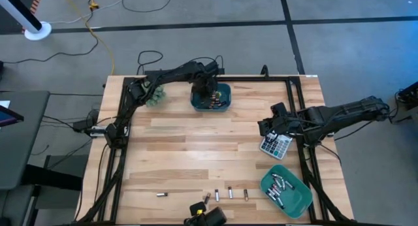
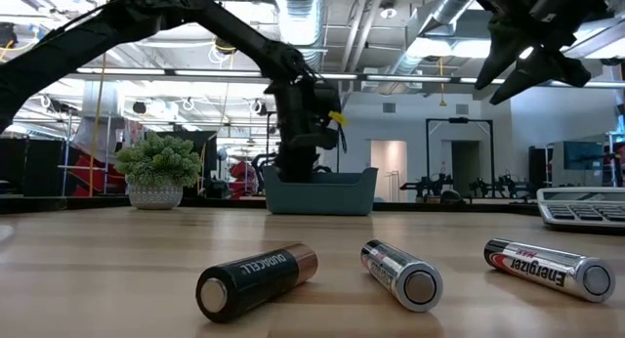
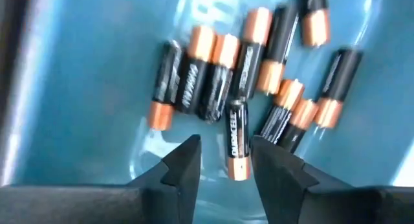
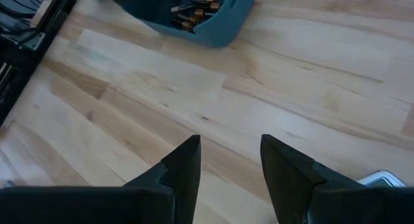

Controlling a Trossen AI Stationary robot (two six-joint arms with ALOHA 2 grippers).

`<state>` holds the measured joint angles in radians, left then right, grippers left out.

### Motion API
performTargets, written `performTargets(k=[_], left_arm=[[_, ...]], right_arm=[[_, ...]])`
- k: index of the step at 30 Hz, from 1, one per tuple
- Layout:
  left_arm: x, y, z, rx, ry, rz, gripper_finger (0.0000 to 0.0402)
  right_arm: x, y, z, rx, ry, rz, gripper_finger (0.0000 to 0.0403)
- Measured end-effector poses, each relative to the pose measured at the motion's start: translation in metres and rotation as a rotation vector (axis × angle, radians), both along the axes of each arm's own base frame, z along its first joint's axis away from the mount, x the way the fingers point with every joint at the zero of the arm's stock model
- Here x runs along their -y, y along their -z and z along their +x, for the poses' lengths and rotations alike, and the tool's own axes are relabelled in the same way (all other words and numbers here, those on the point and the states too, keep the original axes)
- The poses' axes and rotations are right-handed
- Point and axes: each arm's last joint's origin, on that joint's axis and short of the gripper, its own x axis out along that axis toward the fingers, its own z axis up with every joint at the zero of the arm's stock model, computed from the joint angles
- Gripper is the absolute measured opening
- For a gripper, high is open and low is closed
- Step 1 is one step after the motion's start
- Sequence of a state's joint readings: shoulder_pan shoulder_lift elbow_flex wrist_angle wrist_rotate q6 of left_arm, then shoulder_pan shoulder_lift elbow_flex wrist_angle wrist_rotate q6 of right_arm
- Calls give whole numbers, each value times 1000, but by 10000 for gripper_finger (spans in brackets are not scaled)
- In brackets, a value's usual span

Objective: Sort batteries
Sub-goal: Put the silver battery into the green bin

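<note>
I had the left claw (image 3: 225,160) down in the far bin (image 1: 224,93), fingers spread, a battery (image 3: 237,140) lying loose between them, long axis along the fingers. The right claw (image 4: 229,160) hung spread above bare tabletop (image 4: 310,75), nearer the loose cells (image 1: 230,194) at the front edge.

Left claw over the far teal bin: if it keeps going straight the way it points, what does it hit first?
Most likely the loose battery lying between the open left claw fingers, then the teal bin floor; depth is hard to judge.
</note>
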<state>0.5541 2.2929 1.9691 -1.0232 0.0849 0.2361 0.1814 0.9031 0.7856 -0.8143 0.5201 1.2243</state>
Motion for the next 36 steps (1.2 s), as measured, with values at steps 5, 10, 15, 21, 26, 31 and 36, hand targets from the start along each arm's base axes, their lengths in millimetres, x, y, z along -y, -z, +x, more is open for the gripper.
performTargets(k=[5,10,15,21,26,31,36], left_arm=[[-2,-31,4,34,-38,10,126],[9,-72,1,43,-92,-6,125],[47,-109,-3,61,-108,-23,125],[117,-142,9,152,-48,-8,125],[177,-145,23,148,-59,75,125],[240,-128,35,164,-57,78,125],[301,-98,36,159,-67,71,125]], right_arm=[[0,0,-1,-11,-2,-4,177],[0,2,-2,-42,-23,-24,177],[0,2,-2,-61,-55,-51,177],[-2,9,7,-125,-97,-79,177],[-7,22,23,-201,-191,-34,177],[-15,35,36,-263,-282,-26,177],[-27,39,44,-243,-336,-35,177]])
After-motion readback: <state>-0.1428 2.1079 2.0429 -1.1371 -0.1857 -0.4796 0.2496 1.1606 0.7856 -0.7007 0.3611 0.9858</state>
